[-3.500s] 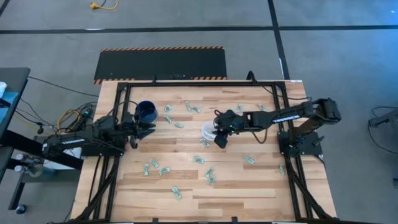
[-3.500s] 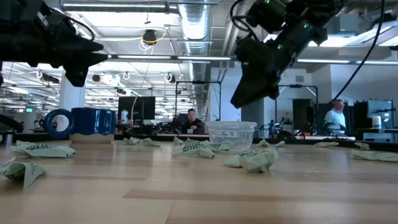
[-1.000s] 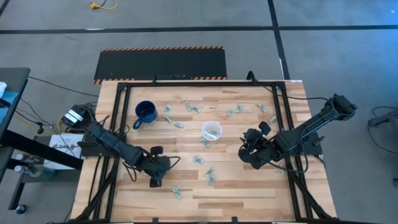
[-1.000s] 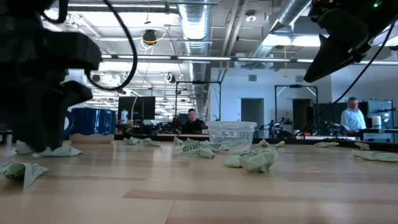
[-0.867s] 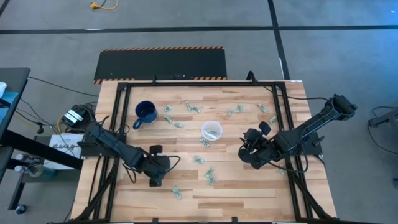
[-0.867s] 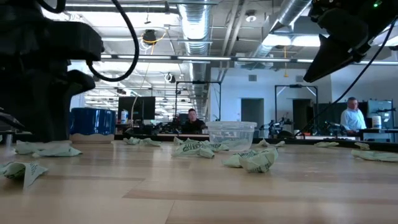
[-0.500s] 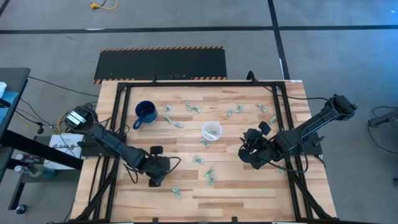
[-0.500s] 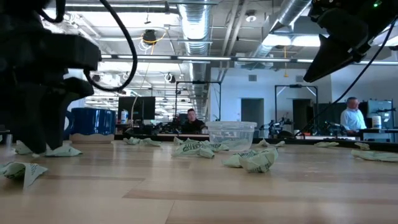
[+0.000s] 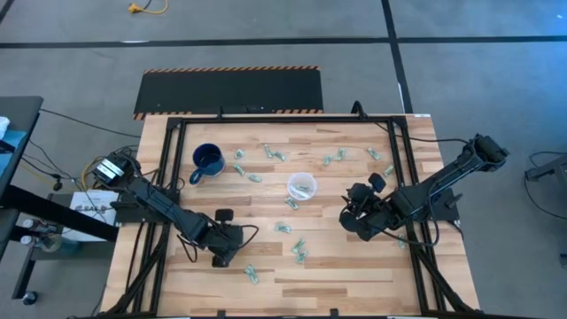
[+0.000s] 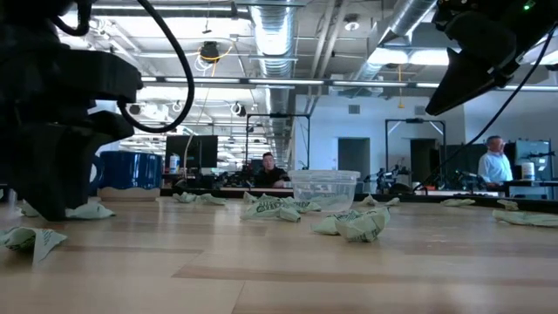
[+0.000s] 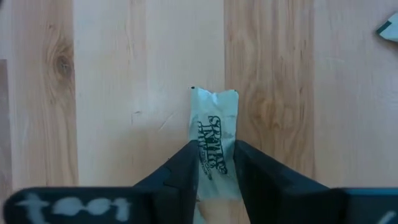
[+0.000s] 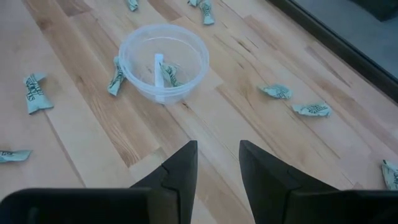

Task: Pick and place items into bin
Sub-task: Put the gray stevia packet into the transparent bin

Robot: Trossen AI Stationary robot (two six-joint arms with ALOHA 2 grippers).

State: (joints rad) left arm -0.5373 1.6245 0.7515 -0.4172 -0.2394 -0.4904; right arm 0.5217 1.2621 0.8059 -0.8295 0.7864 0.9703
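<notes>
Wooden table (image 9: 354, 270) is carrying many scattered items (image 9: 285, 228); few are lying in the bin (image 9: 301, 187) at centre. Lower left, the left gripper (image 11: 215, 163) is pinching one wrapped piece (image 11: 214, 137). Right gripper (image 12: 218, 163) is hovering part-open, empty.

The setting is a large open-plan robotics lab or industrial workspace. The low view shows exposed ceiling ducting (image 10: 270, 35), rows of strip lights, desks with monitors (image 10: 187, 148), and people (image 10: 493, 161) at workstations behind the wooden table (image 10: 288, 262). The high view shows a grey concrete floor (image 9: 478, 80) with dark dividing lines, a hazard-striped black mat (image 9: 229, 90), and loose cabling beside the table frame.
</notes>
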